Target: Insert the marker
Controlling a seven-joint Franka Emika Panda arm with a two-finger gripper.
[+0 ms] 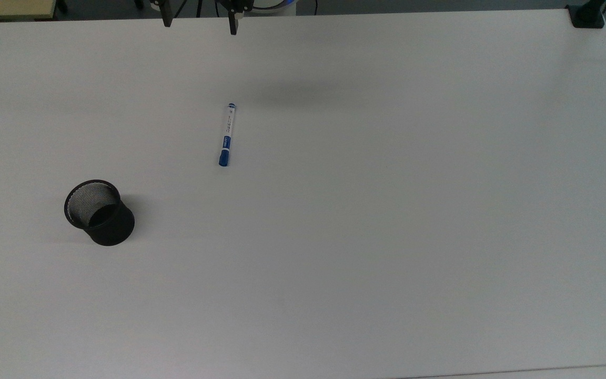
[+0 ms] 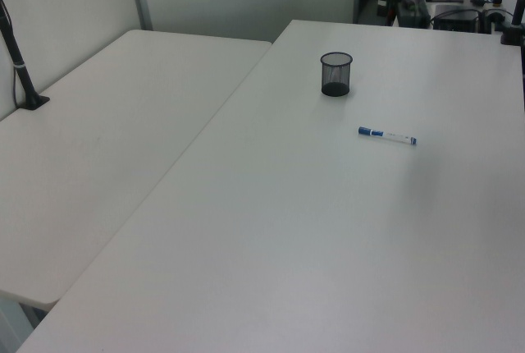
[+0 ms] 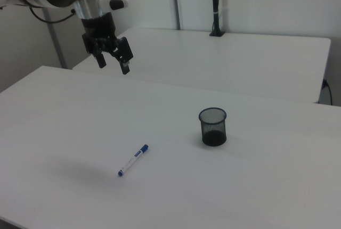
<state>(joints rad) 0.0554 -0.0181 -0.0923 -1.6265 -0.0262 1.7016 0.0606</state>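
Right view: we see the slim white marker with blue cap [image 3: 132, 160] lying flat, below our wide-open, empty gripper [image 3: 112, 62].

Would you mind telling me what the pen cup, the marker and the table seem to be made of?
The pen cup looks like black wire mesh, probably metal: light shows through its wall. The marker appears to be smooth plastic, with a white barrel, blue cap and printed label. The table has a plain matte white top, likely laminate, though the surface alone leaves that open.
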